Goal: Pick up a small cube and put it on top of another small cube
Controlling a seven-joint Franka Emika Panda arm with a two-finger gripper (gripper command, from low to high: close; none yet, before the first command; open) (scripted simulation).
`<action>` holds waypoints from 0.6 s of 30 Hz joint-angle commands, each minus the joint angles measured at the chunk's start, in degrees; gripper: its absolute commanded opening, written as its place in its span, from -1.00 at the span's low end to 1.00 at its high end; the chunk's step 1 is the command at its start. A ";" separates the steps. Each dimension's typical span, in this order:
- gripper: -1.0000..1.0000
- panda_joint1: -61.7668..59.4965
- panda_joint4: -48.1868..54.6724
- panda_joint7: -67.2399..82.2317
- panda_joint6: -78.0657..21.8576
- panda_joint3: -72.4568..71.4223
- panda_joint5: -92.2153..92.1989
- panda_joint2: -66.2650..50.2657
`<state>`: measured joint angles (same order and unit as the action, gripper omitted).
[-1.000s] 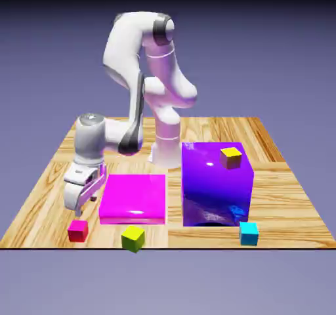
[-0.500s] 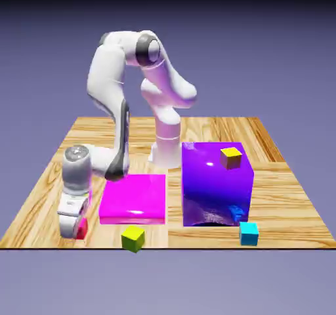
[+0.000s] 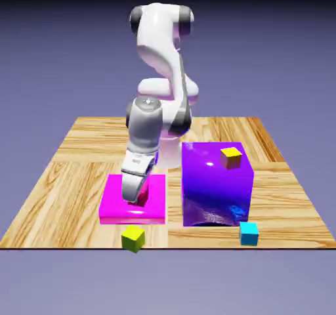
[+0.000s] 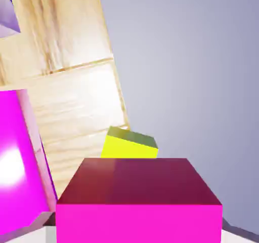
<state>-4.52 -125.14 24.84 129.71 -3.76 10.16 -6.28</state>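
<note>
My gripper (image 3: 138, 198) is shut on the small crimson-pink cube (image 3: 142, 199) and holds it well above the table's front edge, in front of the flat magenta slab (image 3: 115, 202). In the hand view that cube (image 4: 139, 201) fills the bottom between the fingers, which it almost hides. The other small cube, golden-yellow (image 3: 231, 157), sits on top of the big purple block (image 3: 216, 189), to the exterior view's right of my gripper and higher than it.
A lime-yellow small cube (image 3: 133, 238) (image 4: 129, 145) lies near the table's front edge below the slab. A cyan small cube (image 3: 249, 233) rests in front of the purple block. The wooden table (image 3: 65, 169) ends close to the front cubes.
The gripper dropped onto the crimson-pink cube at the front left, shut on it, then lifted it and carried it to the exterior view's right, over the lime-yellow cube.
</note>
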 commanded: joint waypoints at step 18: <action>-1.00 30.80 -4.53 -32.38 -18.70 1.58 -6.34 19.87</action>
<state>26.28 -129.67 -7.50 110.97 -2.18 3.68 13.60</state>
